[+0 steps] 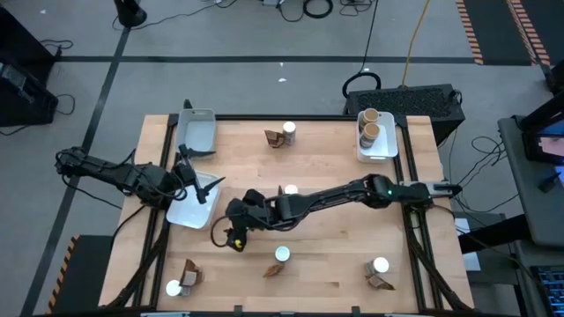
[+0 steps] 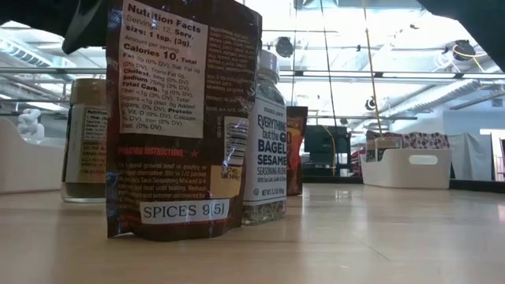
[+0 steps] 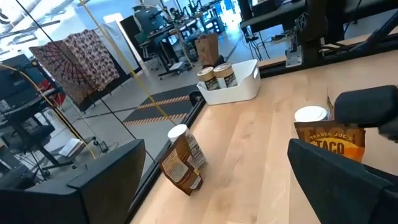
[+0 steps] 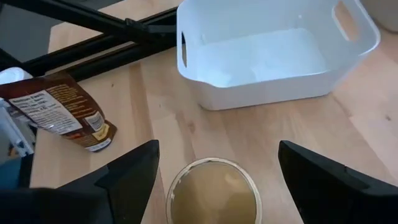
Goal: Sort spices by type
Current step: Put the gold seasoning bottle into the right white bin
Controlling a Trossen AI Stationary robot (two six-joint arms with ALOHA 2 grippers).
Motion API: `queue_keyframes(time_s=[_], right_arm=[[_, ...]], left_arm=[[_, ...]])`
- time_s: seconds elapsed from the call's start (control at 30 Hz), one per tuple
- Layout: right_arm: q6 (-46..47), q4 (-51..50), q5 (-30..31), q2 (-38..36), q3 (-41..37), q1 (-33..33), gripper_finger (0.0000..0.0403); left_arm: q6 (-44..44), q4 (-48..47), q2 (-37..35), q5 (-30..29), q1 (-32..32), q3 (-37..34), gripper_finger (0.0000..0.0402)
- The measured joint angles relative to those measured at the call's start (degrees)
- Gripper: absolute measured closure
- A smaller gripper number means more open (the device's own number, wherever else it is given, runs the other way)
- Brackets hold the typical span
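Observation:
A tan-lidded jar (image 4: 211, 193) stands upright on the table. My right gripper (image 4: 214, 174) hangs open above it, one finger on each side of the lid, touching nothing; in the high view the gripper (image 1: 233, 231) covers the jar. My left gripper (image 1: 207, 187) is open over an empty white tray (image 1: 183, 214) at the table's left. White-lidded jars (image 1: 282, 254) and brown packets (image 1: 271, 270) stand in pairs about the table. Two tan-topped jars (image 1: 370, 125) sit in the far right tray (image 1: 388, 151).
A second empty white tray (image 1: 201, 134) stands at the far left corner. One jar-and-packet pair (image 1: 280, 135) is at the far middle, others at the near left (image 1: 182, 280) and near right (image 1: 380, 271). A white-lidded jar (image 1: 291, 189) stands beside my right forearm.

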Motion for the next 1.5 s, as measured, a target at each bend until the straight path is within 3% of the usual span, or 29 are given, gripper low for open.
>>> queue_keyframes(time_s=[0.33, 1.5], right_arm=[[-1.03, -1.31, 7.47, 0.65, 0.04, 2.37, 0.0090], [-4.99, -1.48, 8.56, 5.84, -0.09, 3.36, 0.0090]], left_arm=[[-0.07, -0.11, 0.00, 0.19, 0.04, 0.00, 0.0004], [-0.04, -0.70, -0.33, 1.74, 0.00, 0.04, 0.0004]])
